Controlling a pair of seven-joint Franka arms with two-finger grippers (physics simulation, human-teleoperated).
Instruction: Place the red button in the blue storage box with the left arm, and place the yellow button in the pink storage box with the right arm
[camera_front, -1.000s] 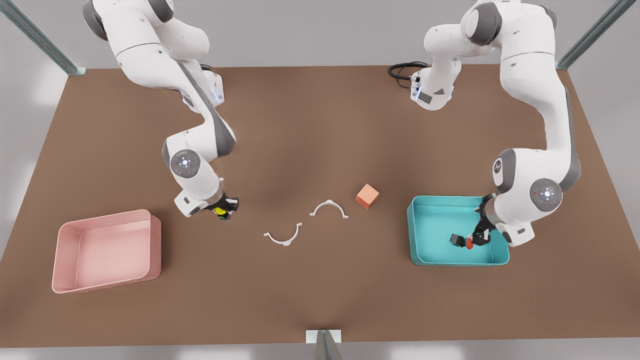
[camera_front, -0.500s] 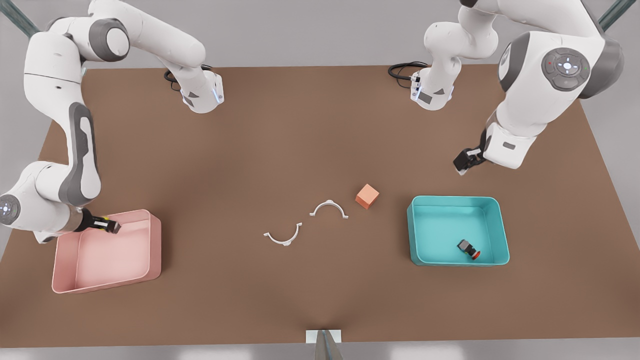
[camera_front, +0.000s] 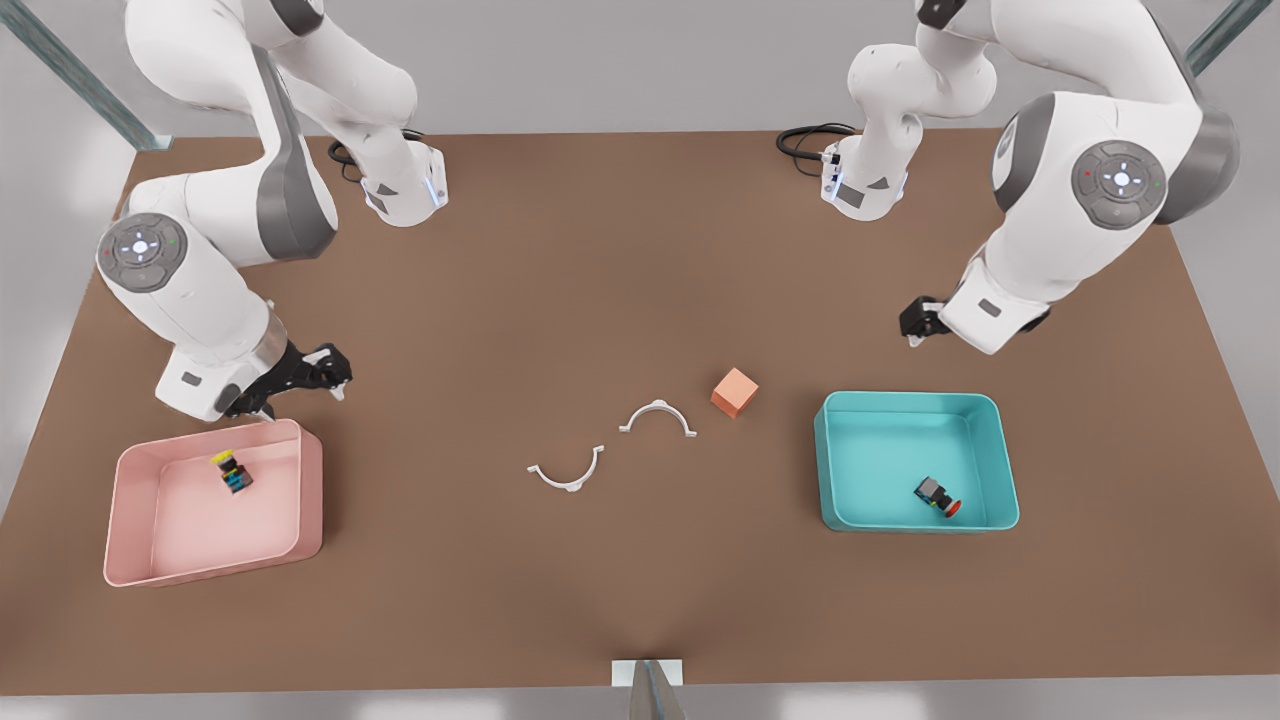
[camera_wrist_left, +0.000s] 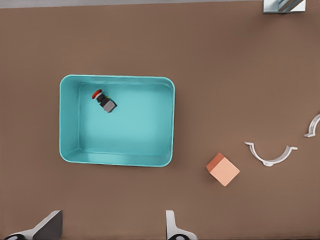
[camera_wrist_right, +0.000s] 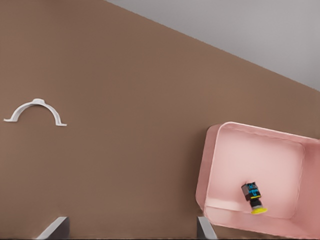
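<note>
The red button (camera_front: 937, 495) (camera_wrist_left: 103, 100) lies on its side inside the blue storage box (camera_front: 905, 398) (camera_wrist_left: 117, 78) at the front view's right. My left gripper (camera_front: 915, 325) (camera_wrist_left: 111, 230) hangs open and empty above the table behind that box. The yellow button (camera_front: 232, 470) (camera_wrist_right: 253, 196) lies on the floor of the pink storage box (camera_front: 310, 490) (camera_wrist_right: 210, 165) at the front view's left. My right gripper (camera_front: 320, 375) (camera_wrist_right: 130, 230) hovers open and empty just behind the pink box's far rim.
An orange cube (camera_front: 734, 392) (camera_wrist_left: 223, 169) sits left of the blue box. Two white curved clips (camera_front: 657, 415) (camera_front: 567, 472) lie mid-table. A black cable (camera_front: 805, 140) coils at the back by the arm base.
My right gripper has let go of the yellow button, which now lies in the pink box, and has lifted back behind the rim. The left gripper shifted slightly; the red button stayed put.
</note>
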